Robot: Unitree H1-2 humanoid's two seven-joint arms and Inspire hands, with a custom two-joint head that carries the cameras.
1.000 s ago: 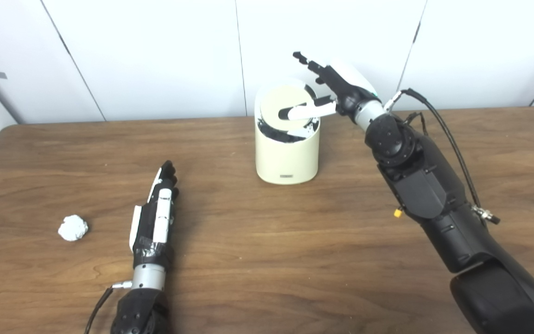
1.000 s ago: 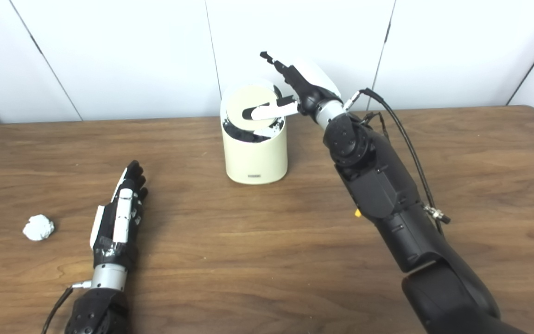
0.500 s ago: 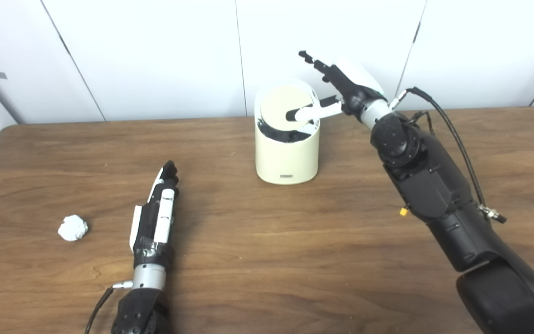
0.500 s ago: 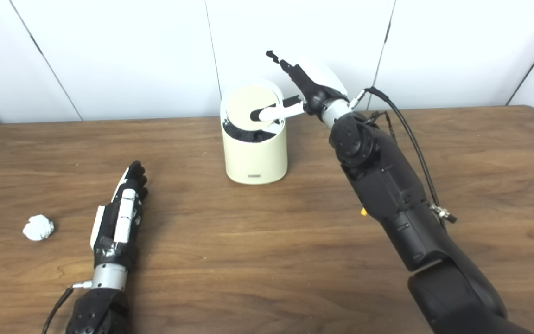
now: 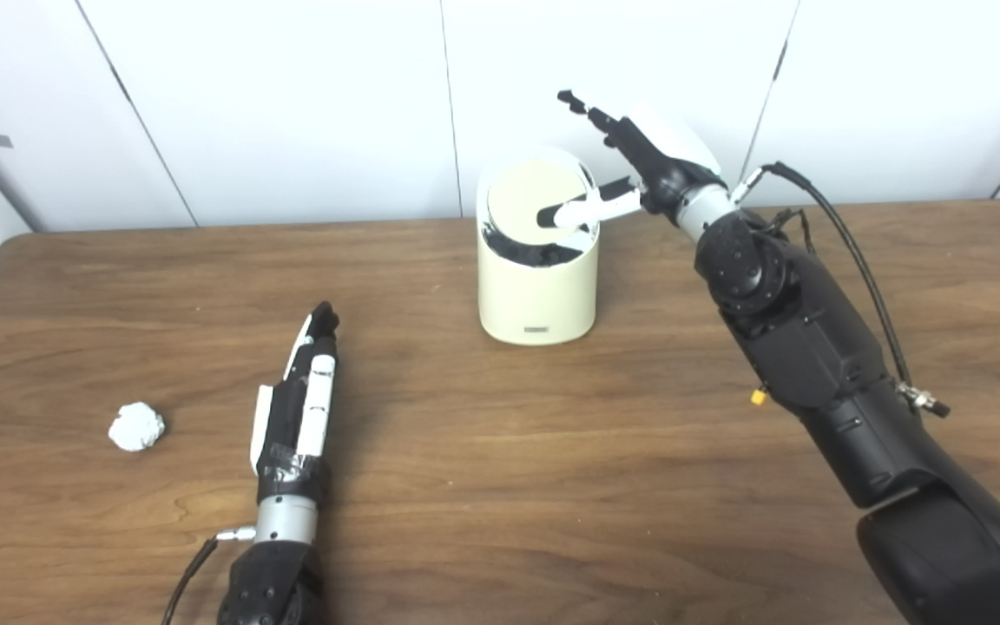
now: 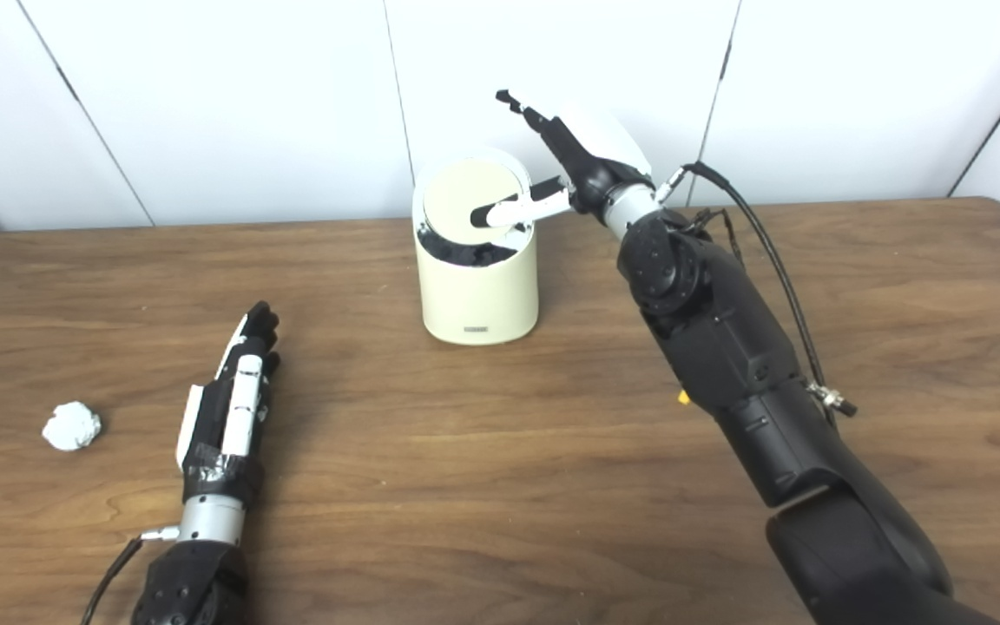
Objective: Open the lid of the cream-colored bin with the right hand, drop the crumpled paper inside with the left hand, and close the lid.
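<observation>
The right hand (image 5: pixel 639 165) is held at the upper right of the cream-colored bin (image 5: pixel 538 278), fingers spread, thumb laid across the closed lid (image 5: pixel 537 193); nothing is gripped. A dark glossy band is seen along the lid's near edge. The left hand (image 5: pixel 299 408) is laid flat, fingers straight, empty, well down-left of the bin. The crumpled paper (image 5: pixel 136 426) is found left of that hand, nearer it than the right.
</observation>
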